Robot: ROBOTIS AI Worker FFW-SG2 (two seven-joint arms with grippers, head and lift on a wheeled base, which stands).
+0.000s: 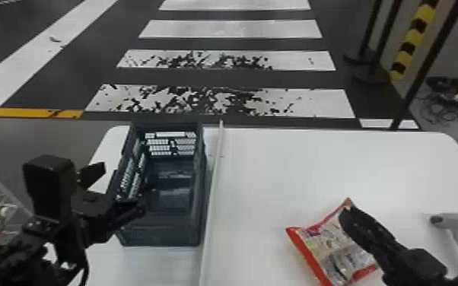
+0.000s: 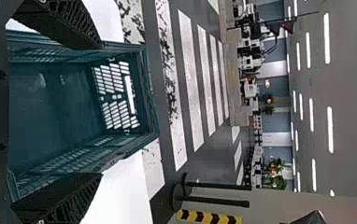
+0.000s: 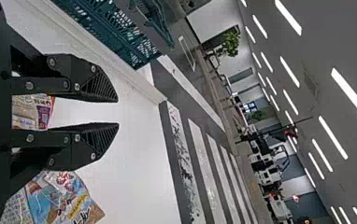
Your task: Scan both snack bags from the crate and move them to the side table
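A red-edged snack bag [image 1: 325, 243] lies on the white worktop [image 1: 277, 163], partly hidden by the right end effector [image 3: 118, 112], whose two black fingers are spread, bag packaging visible between them. Closing on just the thin edge could let the bag slip or swing; pressing too low could crush it. Part of the bag [image 3: 67, 198], blue and colorful, lies beside those fingers, so a sideways sweep might nudge it. The pale scanner [image 1: 449, 220] sits near the arm on the right and could be knocked over. At left, the other end effector [image 1: 122, 188], also spread, is close to the crate [image 1: 159, 232]; dropping carelessly, it could catch the rim.
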